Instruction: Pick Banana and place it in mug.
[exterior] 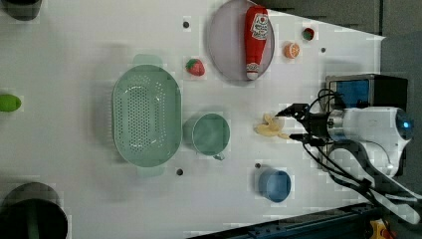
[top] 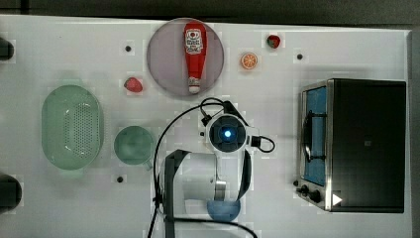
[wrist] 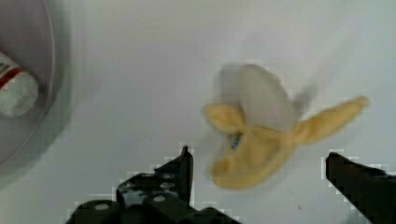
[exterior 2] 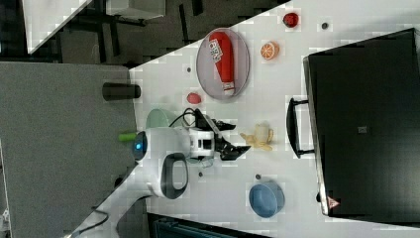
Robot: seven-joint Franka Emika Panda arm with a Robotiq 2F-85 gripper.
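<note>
The banana (wrist: 254, 140) is half peeled, pale yellow with its peel flaps spread, and it lies on the white table. In the left view the banana (exterior: 268, 127) lies to the right of the teal-green mug (exterior: 210, 134), with bare table between them. My gripper (wrist: 259, 156) is open, one dark finger (wrist: 180, 175) on each side of the banana's lower end, and grips nothing. Seen in the right view, the gripper (exterior 2: 236, 136) hangs just at the left of the banana (exterior 2: 258, 136). The mug (top: 133, 145) stands upright and empty beside the colander.
A pale green colander (top: 73, 126) stands at the top view's left. A red ketchup bottle (top: 194, 54) lies on a grey plate (top: 161, 59). A strawberry (top: 133, 85), an orange slice (top: 249, 60), a blue cup (exterior: 274, 185) and a black toaster oven (top: 366, 144) stand around.
</note>
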